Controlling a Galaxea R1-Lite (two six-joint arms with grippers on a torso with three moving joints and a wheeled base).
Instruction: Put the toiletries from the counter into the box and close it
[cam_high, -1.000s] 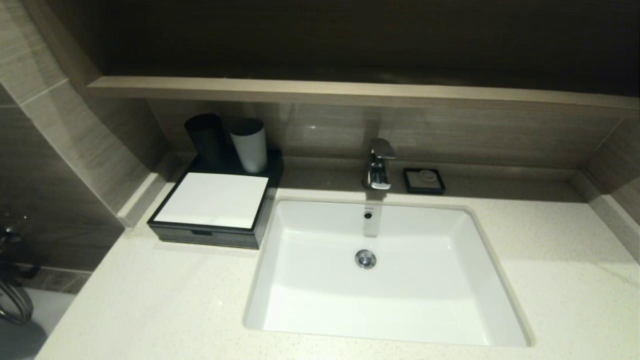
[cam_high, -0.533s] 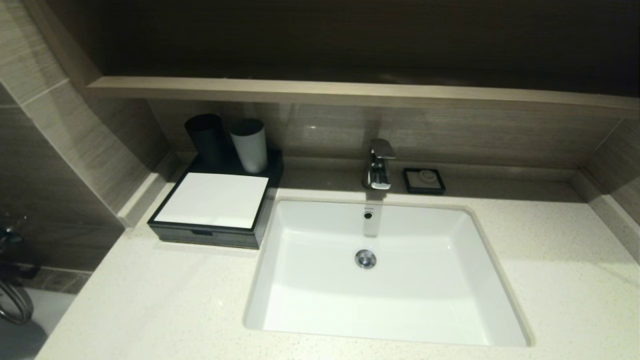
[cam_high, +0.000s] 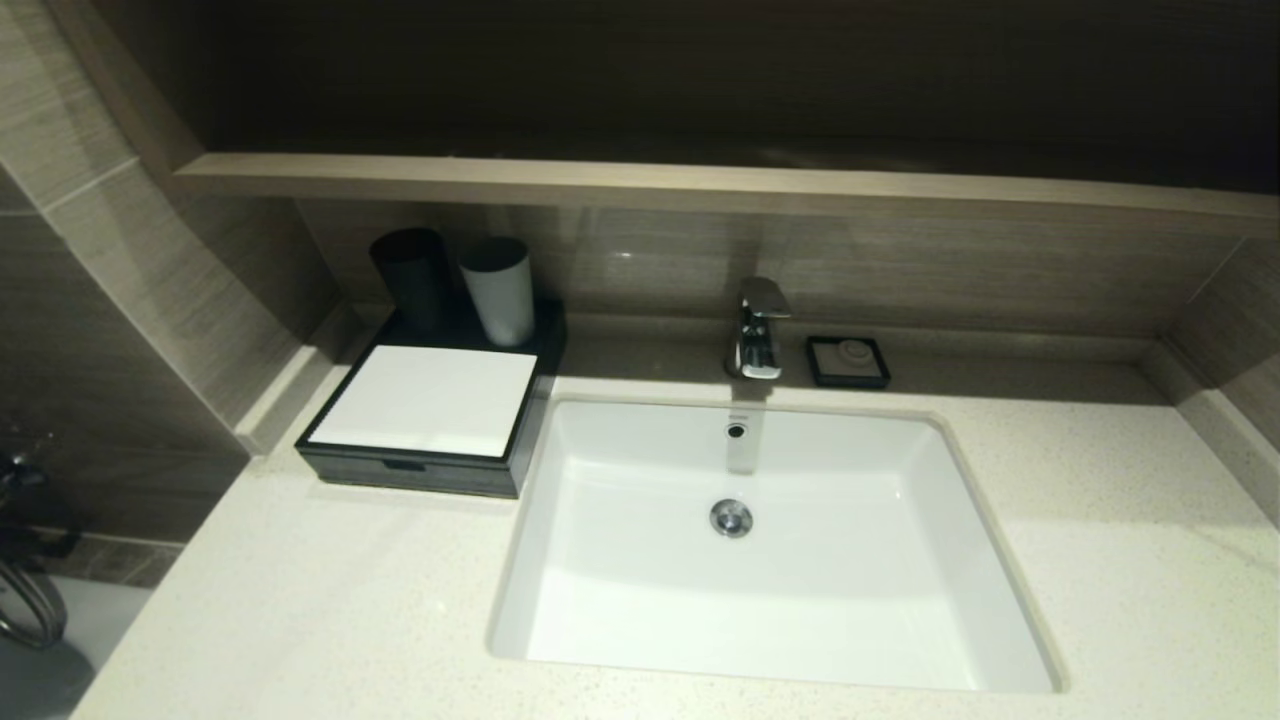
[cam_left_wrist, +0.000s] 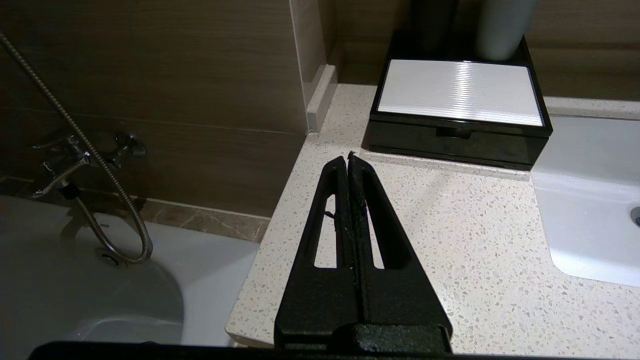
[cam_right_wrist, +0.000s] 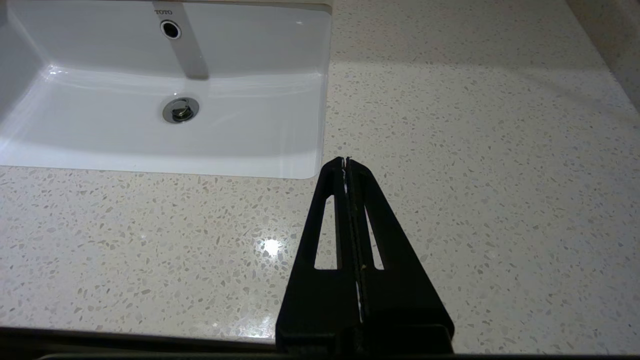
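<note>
across the last second the head view shows no change: the box (cam_high: 420, 418) sits in the same spot at the back left of the table (cam_high: 300, 600), just left of the basin (cam_high: 760, 540), its drawer pushed in flush, and neither arm enters that view. no toiletries lie anywhere on the table in any view, so the task looks finished, with the items presumably inside and the box closed. the left gripper (cam_left_wrist: 348, 159) hangs over the near left part of the table, in front of the box and well apart from it, its jaws pressed together and holding nothing. the right gripper (cam_right_wrist: 346, 161) is parked over the table to the right of the basin, its jaws also closed and empty. the box is a flat black case with a white ribbed top panel and a small notch in the middle of its drawer front. a black cup (cam_high: 410, 275) and a white cup (cam_high: 497, 290) stand on its rear part.
</note>
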